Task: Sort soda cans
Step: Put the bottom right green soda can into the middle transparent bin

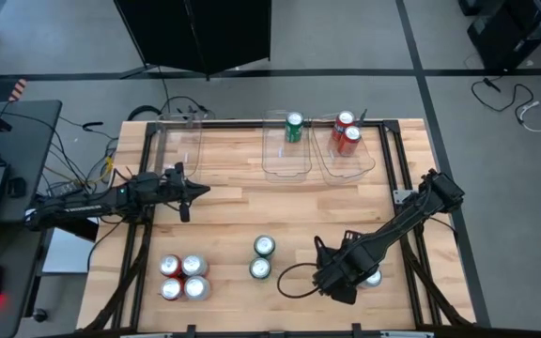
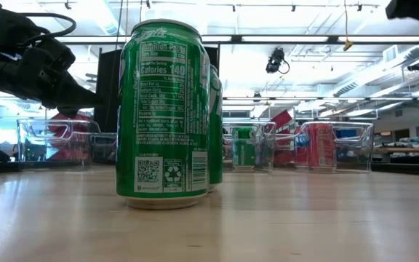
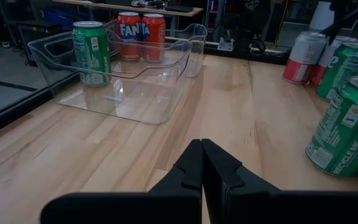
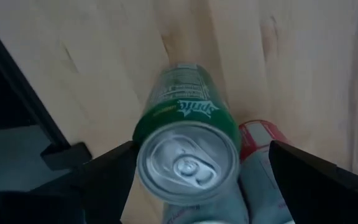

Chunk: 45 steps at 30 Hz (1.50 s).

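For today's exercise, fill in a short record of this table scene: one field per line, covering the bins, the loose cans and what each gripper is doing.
middle bin: one green can
right bin: two red cans
left bin: no cans
near-left cluster: four cans, upright
centre pair: two green cans
left gripper: shut, over bare table
right gripper: open, straddling a green Sprite can

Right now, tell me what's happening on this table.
Soda cans are being sorted into clear bins at the table's far edge. The middle bin holds one green can, the right bin two red cans; the left bin has none. The right gripper is at the near right, fingers open around a green can. The left gripper waits shut near the left bin. Two green cans, four more cans and those at the near right still stand unsorted.
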Available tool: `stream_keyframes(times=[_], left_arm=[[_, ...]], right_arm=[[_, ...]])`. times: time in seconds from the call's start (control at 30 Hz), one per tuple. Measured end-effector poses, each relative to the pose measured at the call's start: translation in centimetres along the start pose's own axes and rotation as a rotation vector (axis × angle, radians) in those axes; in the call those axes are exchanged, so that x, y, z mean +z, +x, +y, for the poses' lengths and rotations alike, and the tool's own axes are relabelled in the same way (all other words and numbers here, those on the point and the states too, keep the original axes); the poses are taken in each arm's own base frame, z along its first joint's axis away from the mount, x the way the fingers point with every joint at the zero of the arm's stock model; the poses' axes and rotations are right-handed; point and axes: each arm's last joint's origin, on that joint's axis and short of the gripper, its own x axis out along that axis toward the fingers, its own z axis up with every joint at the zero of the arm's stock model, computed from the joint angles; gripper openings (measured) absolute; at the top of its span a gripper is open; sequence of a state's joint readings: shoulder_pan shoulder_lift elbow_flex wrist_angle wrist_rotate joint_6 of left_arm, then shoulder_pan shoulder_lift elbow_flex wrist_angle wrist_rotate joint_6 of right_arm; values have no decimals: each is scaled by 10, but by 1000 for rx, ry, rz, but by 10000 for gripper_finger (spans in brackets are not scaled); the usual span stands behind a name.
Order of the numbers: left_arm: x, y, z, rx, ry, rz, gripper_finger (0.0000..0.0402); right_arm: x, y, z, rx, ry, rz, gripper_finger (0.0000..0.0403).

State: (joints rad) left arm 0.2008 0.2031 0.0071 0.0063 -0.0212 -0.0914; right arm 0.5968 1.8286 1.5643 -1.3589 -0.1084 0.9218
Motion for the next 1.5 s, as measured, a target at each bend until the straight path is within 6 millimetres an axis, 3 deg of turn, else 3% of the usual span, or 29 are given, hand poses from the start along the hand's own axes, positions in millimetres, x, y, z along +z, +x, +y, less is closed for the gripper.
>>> stream_keyframes(times=[0.27, 0.4, 0.47, 0.77, 0.97, 1.17, 1.33, 1.5], left_arm=[[0, 0, 0, 0, 0, 0, 2], [0, 0, 0, 0, 0, 0, 2], [0, 0, 0, 0, 0, 0, 2], [0, 0, 0, 0, -23, 0, 2], [0, 0, 0, 0, -25, 0, 2], [0, 0, 0, 0, -27, 0, 2], [0, 0, 0, 0, -51, 0, 2], [0, 0, 0, 0, -54, 1, 2]], right_arm=[[-1, 27, -2, 22, -32, 48, 346], [-1, 29, -5, 6, -31, 72, 311], [1, 26, -7, 0, -37, 82, 288], [36, -17, -32, -33, -69, -49, 288], [67, -59, -73, -126, -64, -174, 288], [99, -92, -128, -173, -66, -267, 288], [121, -110, -177, -199, -62, -346, 288], [136, -116, -224, -220, -47, -393, 288]])
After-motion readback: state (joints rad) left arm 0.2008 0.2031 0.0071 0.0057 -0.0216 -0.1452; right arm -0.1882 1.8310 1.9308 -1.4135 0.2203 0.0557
